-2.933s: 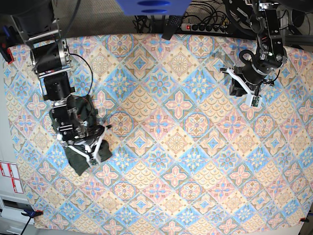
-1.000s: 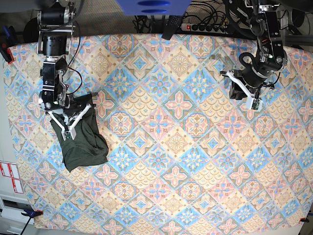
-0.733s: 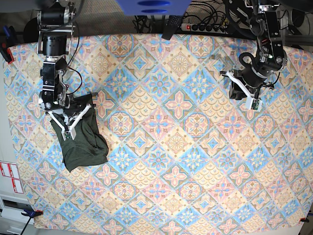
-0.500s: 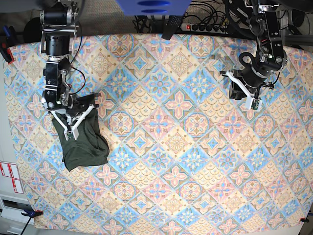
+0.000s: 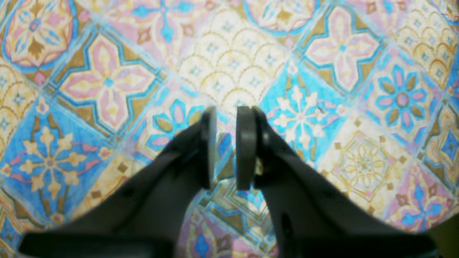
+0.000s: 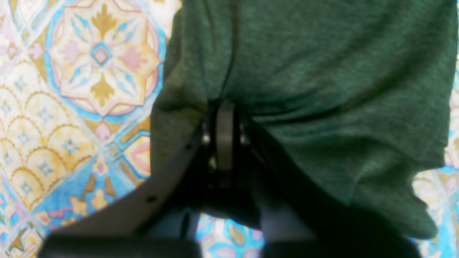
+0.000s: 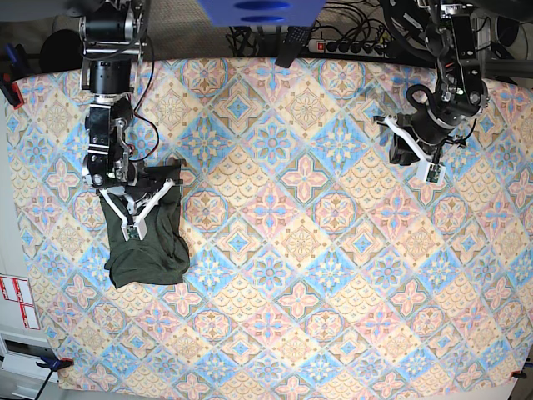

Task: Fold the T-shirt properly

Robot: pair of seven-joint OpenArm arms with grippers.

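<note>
At the frame's left my right gripper [image 7: 136, 225] is shut over the folded T-shirt [image 7: 148, 250], while my left gripper [image 5: 226, 147], slightly parted, holds nothing.

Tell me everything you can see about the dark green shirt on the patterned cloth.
The dark heathered olive-green T-shirt of soft thin knit lies folded into a compact, slightly rumpled bundle near the left edge of the tiled-pattern tablecloth. The right gripper is shut, over its surface. Sleeves and label are not visible.
</note>
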